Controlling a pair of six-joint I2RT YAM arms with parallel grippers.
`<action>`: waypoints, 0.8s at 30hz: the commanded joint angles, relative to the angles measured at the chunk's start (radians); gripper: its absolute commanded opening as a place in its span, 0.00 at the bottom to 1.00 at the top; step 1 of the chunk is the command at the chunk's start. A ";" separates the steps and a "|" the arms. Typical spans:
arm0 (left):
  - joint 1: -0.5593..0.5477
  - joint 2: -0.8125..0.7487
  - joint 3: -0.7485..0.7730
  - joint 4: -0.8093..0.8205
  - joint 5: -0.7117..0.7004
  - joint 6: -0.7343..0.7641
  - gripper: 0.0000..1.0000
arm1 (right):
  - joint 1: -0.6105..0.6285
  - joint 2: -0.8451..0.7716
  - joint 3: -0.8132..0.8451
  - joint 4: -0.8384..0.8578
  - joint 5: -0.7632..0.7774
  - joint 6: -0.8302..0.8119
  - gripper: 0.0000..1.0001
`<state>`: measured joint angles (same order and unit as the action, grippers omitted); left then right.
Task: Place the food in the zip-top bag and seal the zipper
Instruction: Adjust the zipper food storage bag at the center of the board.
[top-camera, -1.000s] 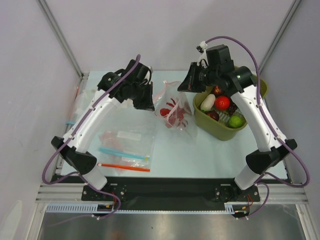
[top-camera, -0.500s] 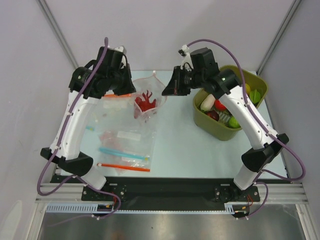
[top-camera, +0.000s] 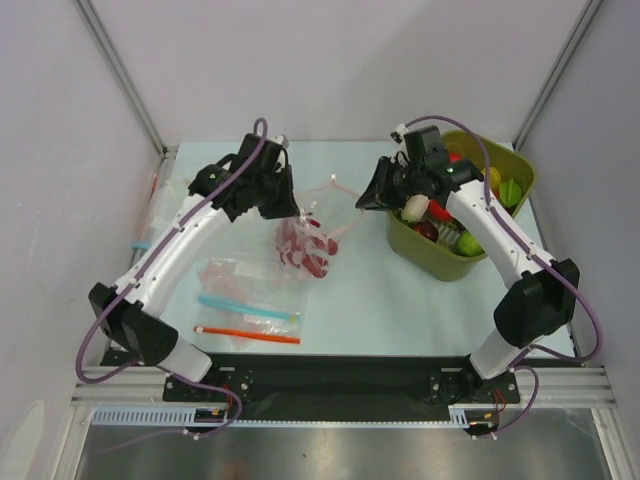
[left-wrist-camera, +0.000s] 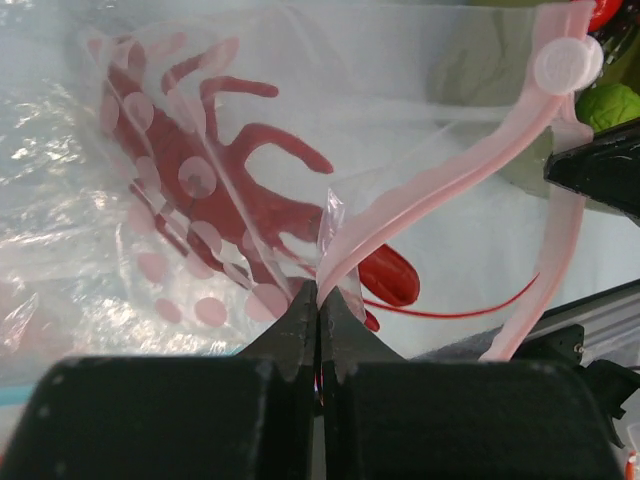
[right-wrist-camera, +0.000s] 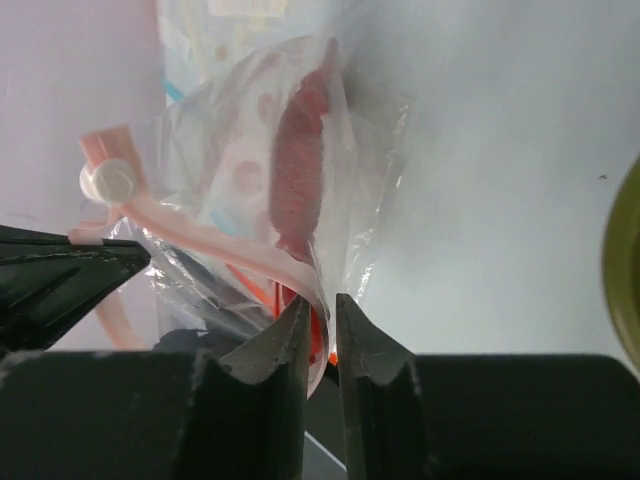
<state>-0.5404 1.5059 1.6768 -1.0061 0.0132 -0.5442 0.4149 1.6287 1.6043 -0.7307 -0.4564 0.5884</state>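
Note:
The clear zip-top bag (top-camera: 322, 215) hangs between my two grippers above the table's middle. The red lobster (top-camera: 303, 247) lies inside it, and also shows in the left wrist view (left-wrist-camera: 225, 175) and the right wrist view (right-wrist-camera: 298, 150). My left gripper (top-camera: 287, 207) is shut on the bag's pale pink zipper (left-wrist-camera: 450, 170) at one end (left-wrist-camera: 320, 292). My right gripper (top-camera: 367, 198) is opening at the zipper's other end (right-wrist-camera: 321, 308). A white slider (left-wrist-camera: 565, 65) sits on the strip. The white radish (top-camera: 415, 208) and the red tomato (top-camera: 441, 210) lie in the green bin.
The olive-green bin (top-camera: 440, 264) stands at the right with several other toy foods. Flat clear bags (top-camera: 250, 285) with a blue strip (top-camera: 240, 305) and an orange-red strip (top-camera: 250, 335) lie at the front left. More bags lie by the left wall (top-camera: 160, 205).
Both grippers swung the bag up and to the left, then brought it down again towards the middle. It now hangs lower, with the lobster still inside, the left grip kept and the right one opening.

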 joint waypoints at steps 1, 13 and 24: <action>-0.012 -0.006 -0.025 0.190 0.060 -0.026 0.00 | -0.031 -0.053 -0.024 0.042 0.033 -0.047 0.22; -0.030 0.065 0.049 0.215 0.105 -0.011 0.01 | -0.145 -0.197 -0.066 0.018 0.064 -0.127 0.63; -0.032 0.053 0.070 0.231 0.125 0.010 0.00 | -0.407 -0.343 -0.142 0.008 0.136 -0.203 0.91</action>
<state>-0.5678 1.5787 1.6981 -0.8307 0.1139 -0.5510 0.0704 1.3445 1.5017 -0.7376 -0.3542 0.4217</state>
